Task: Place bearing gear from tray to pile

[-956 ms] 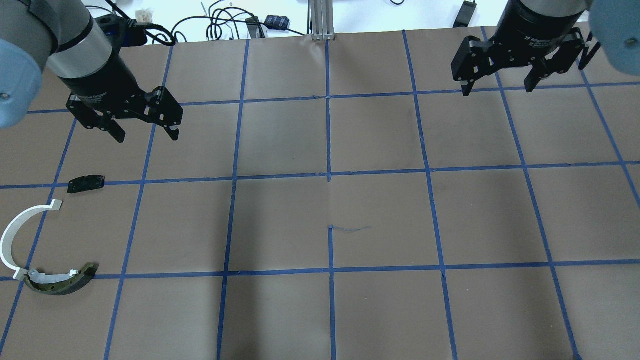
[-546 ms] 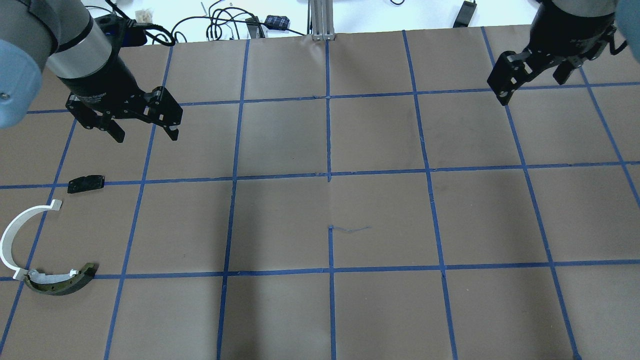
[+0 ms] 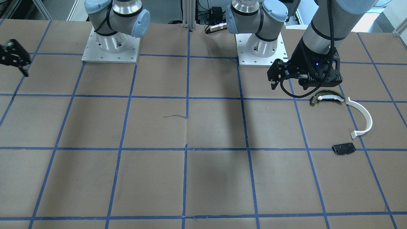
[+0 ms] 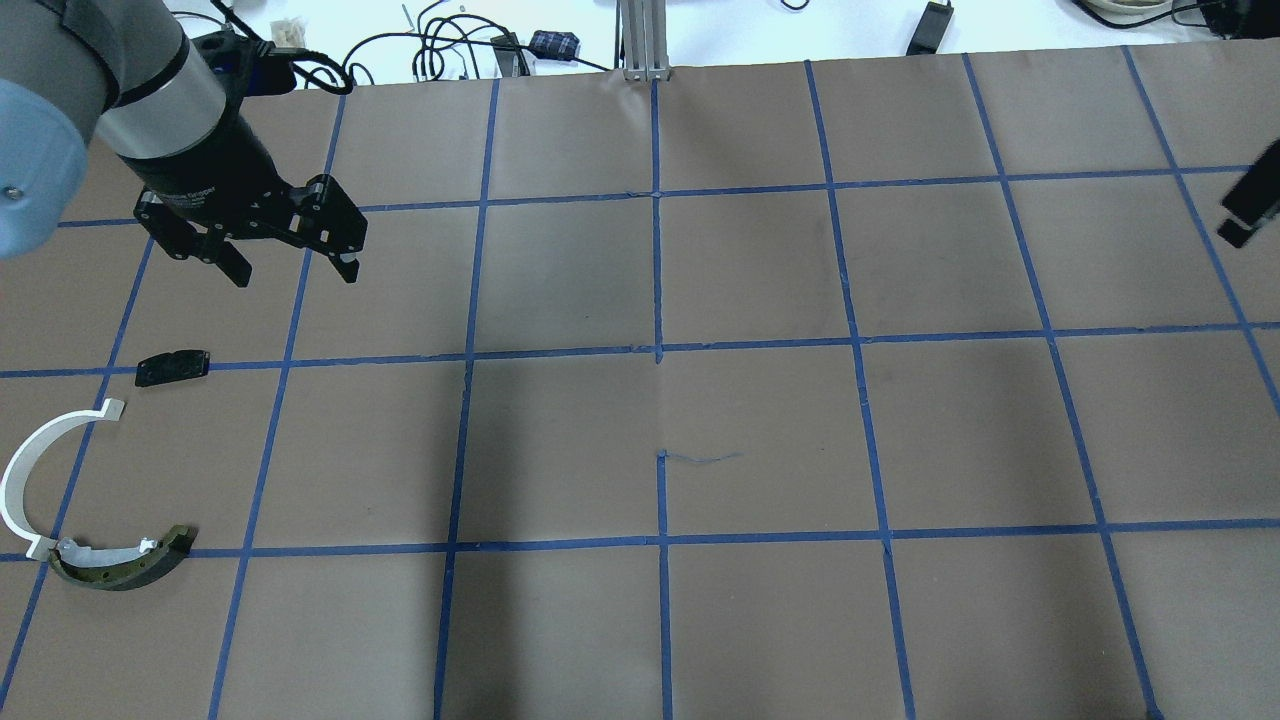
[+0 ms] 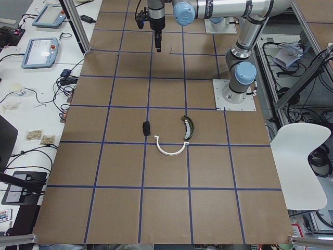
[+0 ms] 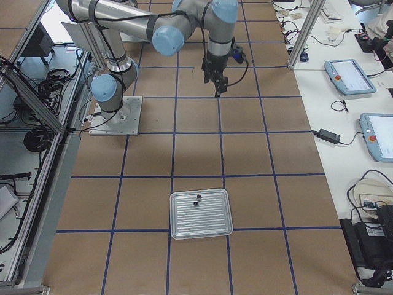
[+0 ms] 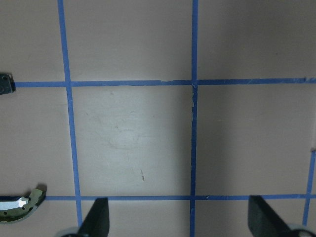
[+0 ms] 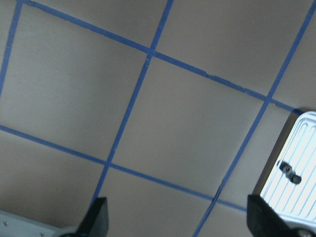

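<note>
Overhead exterior shows the left gripper (image 4: 293, 270) spread wide and empty, upper left, with the pile (image 4: 9, 485) lower left: flat black plate (image 4: 172, 367), smooth white half-ring (image 4: 55, 424), curved dark-and-tan piece (image 4: 125, 570). Right wrist view, unlike it, shows the right gripper (image 8: 180, 219) equally wide and the small dark bearing gear (image 8: 289, 171) on a ribbed metal tray (image 8: 303, 143), right edge.

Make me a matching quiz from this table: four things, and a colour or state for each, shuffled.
Things:
1. arc
2. plate
3. tray
4. left gripper

Descriptions:
A. flat, black
B. silver, ribbed
C. white, curved
D. open, empty

Pairs: 1-C, 2-A, 3-B, 4-D
</note>
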`<state>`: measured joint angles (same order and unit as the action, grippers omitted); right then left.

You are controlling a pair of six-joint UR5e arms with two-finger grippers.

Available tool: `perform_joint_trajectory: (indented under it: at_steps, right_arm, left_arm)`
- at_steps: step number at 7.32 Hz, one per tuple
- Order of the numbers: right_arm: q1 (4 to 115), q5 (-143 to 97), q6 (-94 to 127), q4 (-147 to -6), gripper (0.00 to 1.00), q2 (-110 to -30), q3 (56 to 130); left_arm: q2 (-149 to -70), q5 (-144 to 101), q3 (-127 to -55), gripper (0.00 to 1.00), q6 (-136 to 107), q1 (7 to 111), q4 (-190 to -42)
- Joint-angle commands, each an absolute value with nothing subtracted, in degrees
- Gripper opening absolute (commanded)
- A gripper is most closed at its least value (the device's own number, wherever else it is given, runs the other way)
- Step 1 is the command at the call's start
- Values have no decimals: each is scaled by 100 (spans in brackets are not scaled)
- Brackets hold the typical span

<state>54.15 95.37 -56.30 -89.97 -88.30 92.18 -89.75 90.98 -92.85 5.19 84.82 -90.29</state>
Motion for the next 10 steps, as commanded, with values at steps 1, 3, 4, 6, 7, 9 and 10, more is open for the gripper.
perform_joint_trajectory:
  at_steps: [1, 3, 4, 6, 7, 9, 10]
  right_arm:
    - [4248, 9518, -6465, -9978, 100, -8432, 9937]
    - [3493, 9493, -7140, -11174, 100, -7161, 9871]
    - [3359, 9466, -7319, -11963, 100, -6545, 9748]
    - [3164, 9292, -7689, -12260, 100, -5813, 9223]
    - [3164, 9264, -7708, -12330, 99, -5514, 8959]
    - [3164, 9264, -7708, -12305, 86, -5396, 8903]
    - [3155, 9272, -7708, -12305, 78, -5405, 8912]
  left_arm:
    - [-8982, 9088, -9299, 100, 519, 8481, -9026]
    - [-8974, 9088, -9299, 100, 519, 8481, -9018]
    - [-8974, 9088, -9299, 100, 519, 8481, -9026]
    - [-9009, 9053, -9299, 100, 527, 8490, -8974]
    - [-9009, 9079, -9299, 100, 527, 8490, -8974]
    - [-9017, 9035, -9308, 100, 527, 8516, -8956]
    - [-9018, 9035, -9308, 100, 527, 8517, -8956]
